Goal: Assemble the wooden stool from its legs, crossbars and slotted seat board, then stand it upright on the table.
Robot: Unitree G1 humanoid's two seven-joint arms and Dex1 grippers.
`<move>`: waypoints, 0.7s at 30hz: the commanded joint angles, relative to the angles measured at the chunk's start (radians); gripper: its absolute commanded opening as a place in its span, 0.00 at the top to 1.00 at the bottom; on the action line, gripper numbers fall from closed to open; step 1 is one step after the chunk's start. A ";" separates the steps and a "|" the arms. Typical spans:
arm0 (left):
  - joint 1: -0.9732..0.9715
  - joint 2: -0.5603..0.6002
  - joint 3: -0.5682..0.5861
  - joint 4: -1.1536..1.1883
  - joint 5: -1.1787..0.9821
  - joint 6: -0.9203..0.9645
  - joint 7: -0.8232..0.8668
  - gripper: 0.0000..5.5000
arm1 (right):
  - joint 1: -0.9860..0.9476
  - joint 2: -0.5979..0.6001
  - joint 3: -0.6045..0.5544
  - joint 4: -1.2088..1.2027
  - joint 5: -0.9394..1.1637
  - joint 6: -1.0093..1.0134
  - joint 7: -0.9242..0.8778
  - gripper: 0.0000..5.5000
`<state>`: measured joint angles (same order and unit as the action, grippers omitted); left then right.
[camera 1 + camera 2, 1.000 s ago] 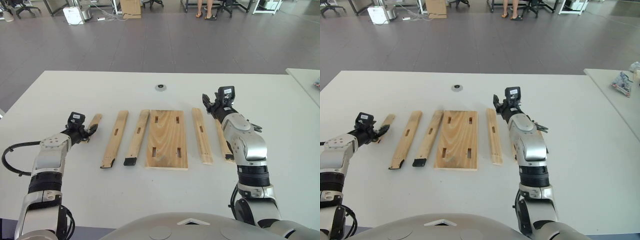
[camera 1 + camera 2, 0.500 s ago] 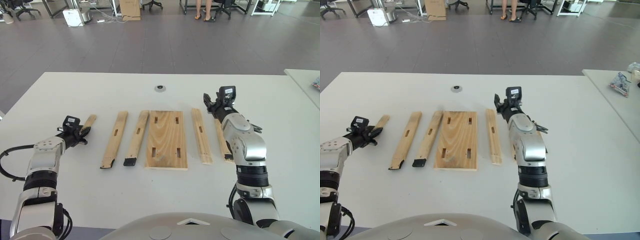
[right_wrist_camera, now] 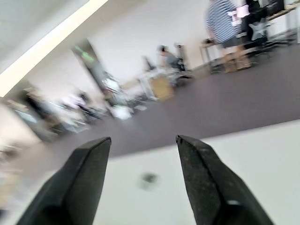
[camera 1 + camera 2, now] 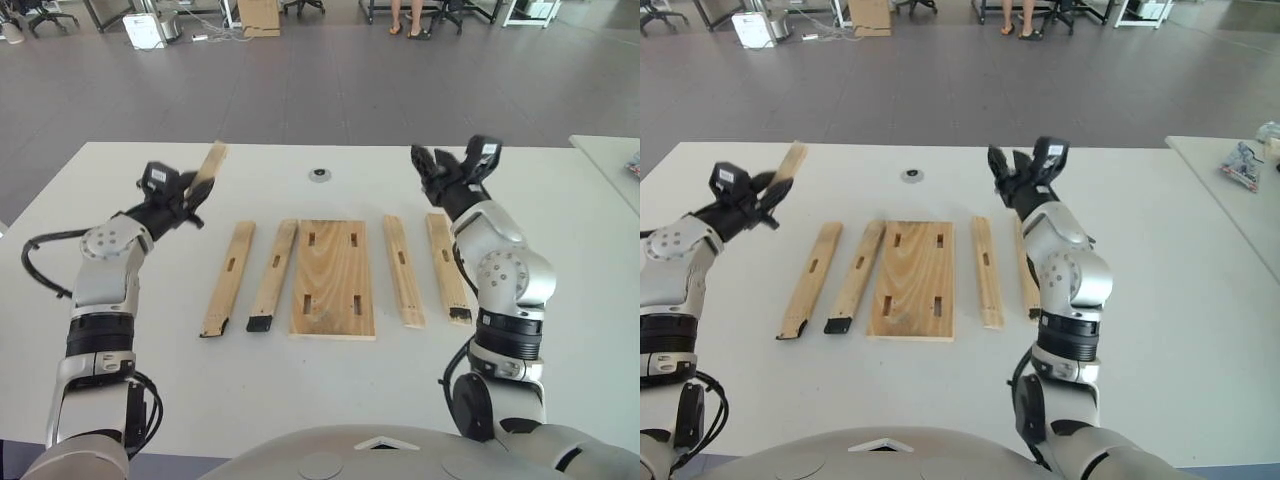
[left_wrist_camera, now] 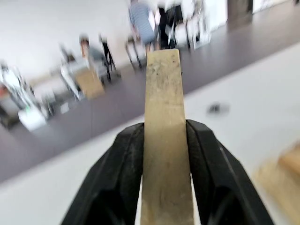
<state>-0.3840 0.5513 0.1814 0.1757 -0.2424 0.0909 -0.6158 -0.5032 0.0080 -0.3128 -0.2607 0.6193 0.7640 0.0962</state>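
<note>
The slotted seat board lies flat at the table's middle. Two long wooden pieces lie to its left and two more to its right. My left gripper is raised over the table's left side, shut on a short wooden bar that points up and away from me. My right gripper hangs open in the air above the far end of the rightmost piece, with nothing between its fingers.
A small round dark fitting sits in the white table beyond the seat board. A second table edge stands at the far right. Bare tabletop runs along the front and both sides.
My left gripper has lifted the short bar off the table and swung it up toward the far side. My right gripper has risen higher above the rightmost piece, which stays on the table.
</note>
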 commanded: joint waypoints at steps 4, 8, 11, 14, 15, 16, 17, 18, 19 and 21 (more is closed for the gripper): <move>-0.075 -0.127 -0.092 -0.242 -0.039 0.015 0.042 0.76 | -0.097 0.068 -0.040 -0.073 0.313 0.124 -0.098 0.38; -0.102 -0.176 -0.174 -0.328 -0.013 0.046 0.058 0.76 | -0.101 0.107 0.008 -0.089 0.391 0.138 -0.169 0.38; -0.107 -0.198 -0.218 -0.353 0.003 0.060 0.064 0.76 | -0.102 0.111 0.035 -0.091 0.426 0.132 -0.196 0.38; -0.099 -0.214 -0.253 -0.363 0.008 0.068 0.067 0.76 | -0.109 0.115 0.039 -0.085 0.475 0.117 -0.222 0.38; -0.096 -0.222 -0.264 -0.368 0.005 0.073 0.066 0.76 | -0.110 0.114 0.041 -0.083 0.488 0.113 -0.230 0.38; -0.094 -0.229 -0.274 -0.375 0.001 0.078 0.064 0.76 | -0.110 0.111 0.045 -0.082 0.497 0.111 -0.236 0.38; -0.091 -0.234 -0.284 -0.382 -0.001 0.084 0.063 0.76 | -0.110 0.106 0.049 -0.081 0.505 0.108 -0.241 0.38; -0.087 -0.237 -0.292 -0.388 -0.002 0.090 0.061 0.76 | -0.109 0.104 0.052 -0.080 0.512 0.104 -0.244 0.38; -0.083 -0.239 -0.297 -0.392 -0.001 0.094 0.060 0.76 | -0.109 0.101 0.054 -0.080 0.518 0.100 -0.247 0.38; -0.077 -0.244 -0.308 -0.400 -0.001 0.102 0.058 0.76 | -0.106 0.096 0.054 -0.070 0.520 0.089 -0.263 0.41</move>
<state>-0.4692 0.3116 -0.1146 -0.2072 -0.2526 0.1734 -0.5542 -0.5874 0.1076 -0.2619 -0.3341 1.1339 0.8644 -0.1431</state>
